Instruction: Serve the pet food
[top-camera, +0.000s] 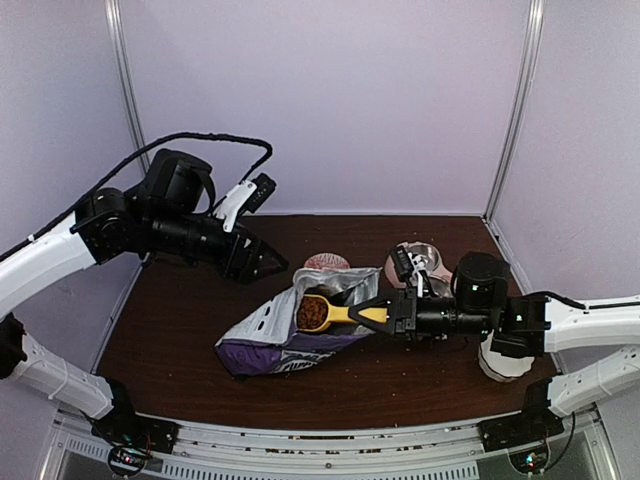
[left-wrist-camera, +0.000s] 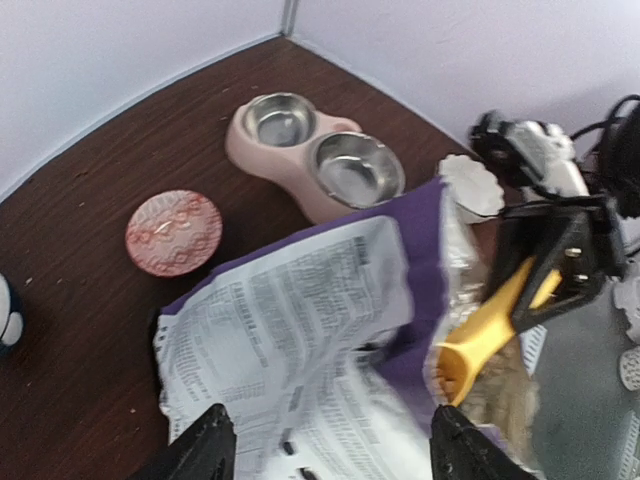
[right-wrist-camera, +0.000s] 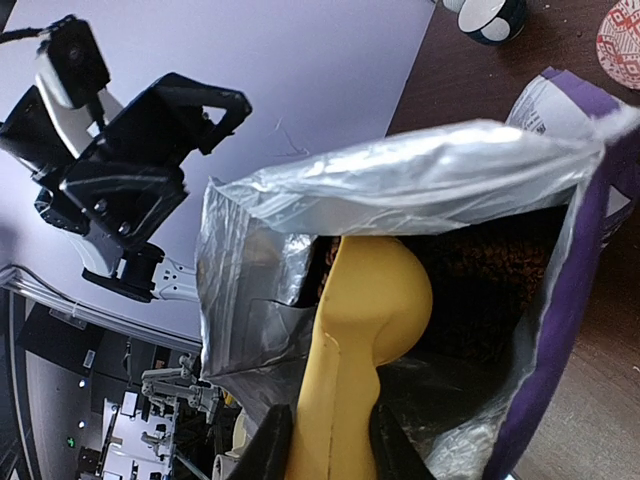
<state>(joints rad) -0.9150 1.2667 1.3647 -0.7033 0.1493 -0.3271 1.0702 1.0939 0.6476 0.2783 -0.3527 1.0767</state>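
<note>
Right gripper (top-camera: 385, 315) is clamped on the scoop (top-camera: 345, 314), whose bowl, heaped with kibble (top-camera: 312, 314), sits in the bag (top-camera: 270, 345) mouth. Left gripper (top-camera: 268, 262) hangs with jaws apart, holding nothing, at the bag's 11 o'clock. Nothing is served yet: both feeder (left-wrist-camera: 300, 195) bowls, at the bag's 2 o'clock, are empty. The bag's print is unreadable.

At 6 o'clock the right pincer (right-wrist-camera: 325, 447) clamps the handle of a yellow scoop (right-wrist-camera: 365, 300), whose bowl sits inside the gaping, silver-lined purple bag (right-wrist-camera: 400, 175). Dark brown pet food (right-wrist-camera: 490, 265) shows dimly behind it. The left pincer (right-wrist-camera: 190, 135) hangs at 10 o'clock, with brown tabletop (right-wrist-camera: 600, 380) at 4 o'clock.
</note>
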